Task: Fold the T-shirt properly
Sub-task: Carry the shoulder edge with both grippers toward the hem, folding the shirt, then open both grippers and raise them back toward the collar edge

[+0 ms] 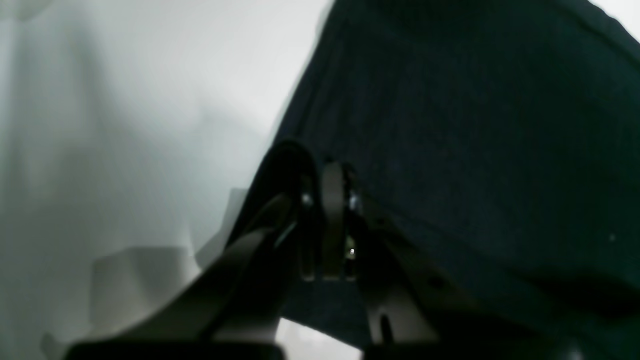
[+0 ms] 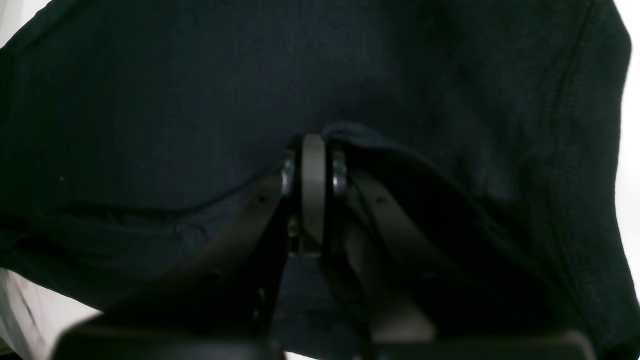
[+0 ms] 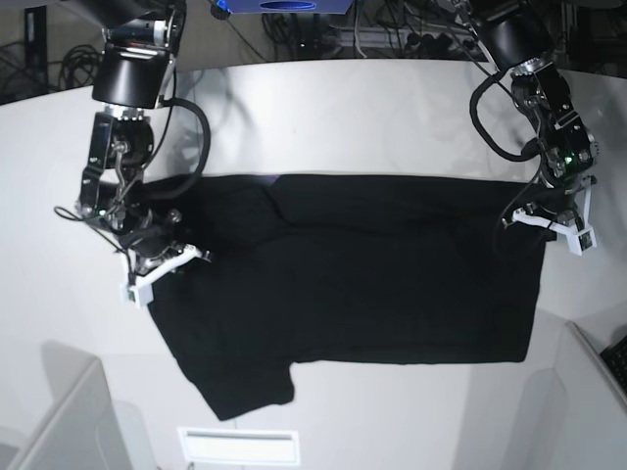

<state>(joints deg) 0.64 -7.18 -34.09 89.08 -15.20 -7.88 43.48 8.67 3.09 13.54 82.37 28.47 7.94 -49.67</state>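
The black T-shirt [image 3: 372, 284] lies spread plain side up on the white table [image 3: 343, 117], one sleeve pointing to the front left. At its left edge, my right gripper [image 3: 168, 257] is shut on the cloth. In the right wrist view the shut fingertips [image 2: 313, 150] pinch a fold of the T-shirt [image 2: 175, 100], which fills that view. My left gripper [image 3: 546, 217] is shut on the T-shirt's right edge. In the left wrist view, black fabric [image 1: 475, 125] drapes over that gripper [image 1: 332, 172] and away to the right.
Raised white panels stand at the front left corner [image 3: 59, 411] and the front right corner [image 3: 593, 392]. A white strip [image 3: 235, 446] lies at the front edge. Cables [image 3: 392, 24] run behind the table.
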